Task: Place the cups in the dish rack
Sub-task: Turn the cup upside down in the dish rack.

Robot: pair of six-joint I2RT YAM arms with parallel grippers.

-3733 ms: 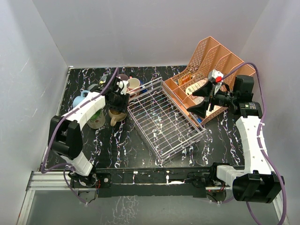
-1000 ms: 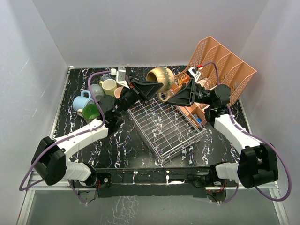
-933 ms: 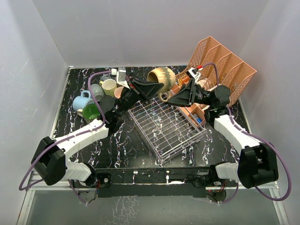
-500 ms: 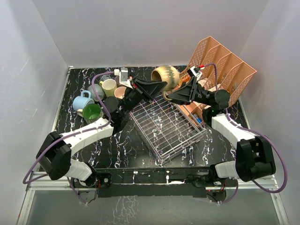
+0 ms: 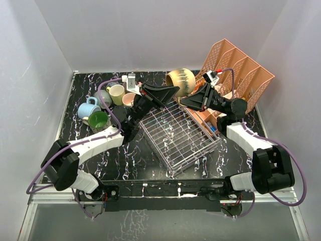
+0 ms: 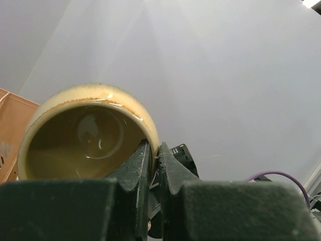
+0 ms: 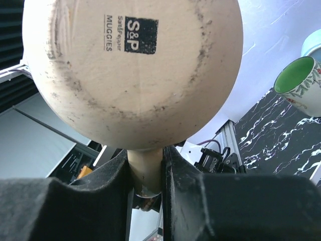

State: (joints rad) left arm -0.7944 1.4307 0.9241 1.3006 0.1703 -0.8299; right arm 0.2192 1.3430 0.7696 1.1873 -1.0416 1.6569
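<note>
Silvery-white wire-grid dish rack lies below both sets of jaws, with no cup in it yet. Above its far end, the left gripper pinches the rim wall of a round tan glazed ceramic mug, and the right gripper clamps its handle. Risk: with both arms holding, opposed pulls could wrench the mug loose. Count: one mug aloft, five pastel cups seen outboard of the left jaws, one rack.

Both arms stretch forward and upward, converging on the tan cup. The left hand lies left of the cup, fingers pinching its rim. The right hand lies right of it, clamped on its handle.
</note>
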